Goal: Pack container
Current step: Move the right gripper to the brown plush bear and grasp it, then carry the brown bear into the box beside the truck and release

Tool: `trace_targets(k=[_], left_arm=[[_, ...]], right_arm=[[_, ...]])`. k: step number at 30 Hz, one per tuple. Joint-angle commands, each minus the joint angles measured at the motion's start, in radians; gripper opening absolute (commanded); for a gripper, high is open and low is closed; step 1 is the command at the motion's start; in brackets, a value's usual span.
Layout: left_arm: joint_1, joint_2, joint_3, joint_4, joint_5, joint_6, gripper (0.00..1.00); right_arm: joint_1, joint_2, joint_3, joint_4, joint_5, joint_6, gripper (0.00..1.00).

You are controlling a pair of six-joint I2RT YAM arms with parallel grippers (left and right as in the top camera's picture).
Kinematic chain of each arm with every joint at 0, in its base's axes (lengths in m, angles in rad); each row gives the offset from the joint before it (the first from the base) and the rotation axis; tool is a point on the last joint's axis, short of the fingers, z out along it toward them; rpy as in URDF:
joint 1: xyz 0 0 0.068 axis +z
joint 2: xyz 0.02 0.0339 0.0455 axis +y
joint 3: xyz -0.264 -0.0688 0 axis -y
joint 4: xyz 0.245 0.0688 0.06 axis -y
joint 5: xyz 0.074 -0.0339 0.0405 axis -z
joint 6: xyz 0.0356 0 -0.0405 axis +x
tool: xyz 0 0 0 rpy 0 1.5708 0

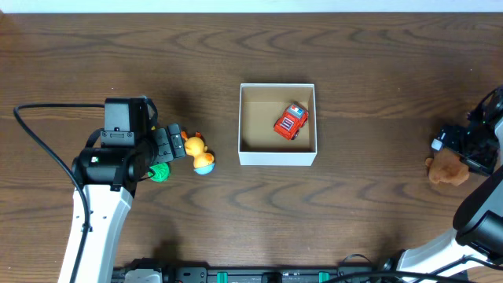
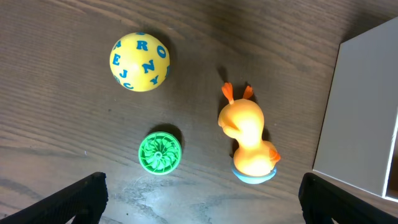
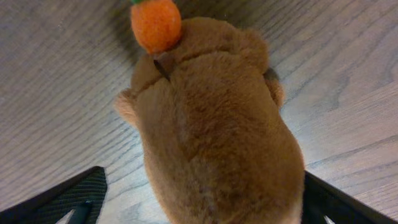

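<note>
Box sat mid-table, white walls, brown inside, w/ a red toy car in it; left gripper was spread wide, holding nothing, above a yellow duck, green disc & lettered yellow ball, just beside the box; right gripper also spread, fingers either side of a brown plush, well apart from the box.

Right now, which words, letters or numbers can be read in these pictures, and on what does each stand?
"R", "O", "N", "Y", "J", "E": single blue capitals on the round yellow ball; they form no word.
Red toy car in the square white cardboard box: pale marking, too small to read.
</note>
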Motion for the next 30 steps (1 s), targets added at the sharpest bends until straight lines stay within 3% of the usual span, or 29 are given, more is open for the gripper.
trace_targets(k=[1,3,8,12,15,22,30], left_arm=[[0.004,0.003,0.02,0.001,-0.002,-0.01,0.98],[0.004,0.003,0.02,0.001,-0.002,-0.01,0.98],[0.004,0.003,0.02,0.0,-0.002,-0.01,0.98],[0.004,0.003,0.02,0.0,-0.002,-0.01,0.98],[0.004,0.003,0.02,0.0,-0.002,-0.01,0.98],[0.004,0.003,0.02,0.001,-0.002,-0.01,0.98],[0.004,0.003,0.02,0.0,-0.002,-0.01,0.98]], right_arm=[[0.005,0.008,-0.019,0.009,-0.009,-0.012,0.85],[0.005,0.008,-0.02,0.008,-0.009,-0.012,0.75],[0.006,0.008,-0.02,0.008,-0.01,0.014,0.37],[0.006,0.008,-0.02,0.008,-0.015,0.026,0.24],[0.016,0.003,-0.019,0.007,-0.044,0.026,0.01],[0.14,-0.075,0.04,-0.016,-0.142,0.021,0.01],[0.507,-0.31,0.075,0.093,-0.197,0.121,0.01]])
